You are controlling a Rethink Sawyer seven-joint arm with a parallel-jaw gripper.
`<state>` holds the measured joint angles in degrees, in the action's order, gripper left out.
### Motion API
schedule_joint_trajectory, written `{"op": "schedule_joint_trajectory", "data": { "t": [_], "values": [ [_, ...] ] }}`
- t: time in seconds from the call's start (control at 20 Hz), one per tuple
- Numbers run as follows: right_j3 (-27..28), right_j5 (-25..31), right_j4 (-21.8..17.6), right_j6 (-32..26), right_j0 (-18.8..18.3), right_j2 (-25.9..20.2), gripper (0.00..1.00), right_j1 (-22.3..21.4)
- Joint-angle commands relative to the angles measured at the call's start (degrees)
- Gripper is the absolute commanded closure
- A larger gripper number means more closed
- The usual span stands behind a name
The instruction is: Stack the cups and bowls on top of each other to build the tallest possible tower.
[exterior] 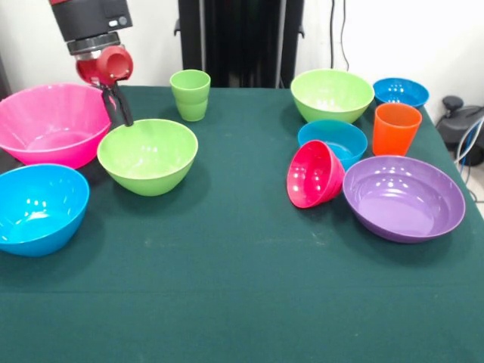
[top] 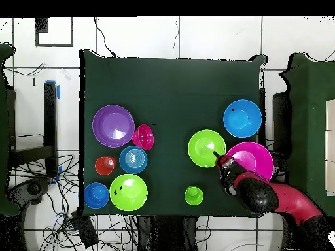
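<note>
On the dark green tablecloth [exterior: 242, 287], nearest the front camera, a glossy blue plastic bowl [exterior: 38, 208] sits left of the wide purple bowl [exterior: 404, 197]. Beyond them stands a lime green bowl [exterior: 148, 155]; the black gripper [exterior: 119, 106] dips to its far rim, beside the big pink bowl [exterior: 51, 122], jaws open. Farther back: a light green tumbler [exterior: 190, 94]. No writing is legible.

Glossy plastic bowls [exterior: 147, 156] and cups [exterior: 190, 94] on matt green cloth [exterior: 242, 287].
</note>
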<state>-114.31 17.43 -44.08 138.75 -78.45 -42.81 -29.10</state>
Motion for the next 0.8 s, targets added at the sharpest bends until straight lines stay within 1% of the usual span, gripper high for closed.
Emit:
{"op": "schedule_joint_trajectory", "data": {
  "t": [0.05, 0.3, 0.45, 0.5, 0.65, 0.8],
  "values": [
    [0.22, -2.57, -5.10, -7.48, 2.07, -0.92, 0.00, 3.88],
    [3.71, -3.59, -8.09, -7.82, 2.64, 1.43, 0.00, 6.36],
    [4.24, -3.40, -9.22, -7.93, 2.31, 1.93, 0.00, 6.52],
    [3.96, -3.16, -9.31, -7.66, 2.24, 2.17, 0.00, 5.89],
    [1.83, -1.40, -8.55, -7.42, 1.21, 1.74, 0.00, 2.21],
    [-2.26, 2.03, -5.50, -8.40, -1.13, -0.33, 0.00, -4.09]
  ]
}}
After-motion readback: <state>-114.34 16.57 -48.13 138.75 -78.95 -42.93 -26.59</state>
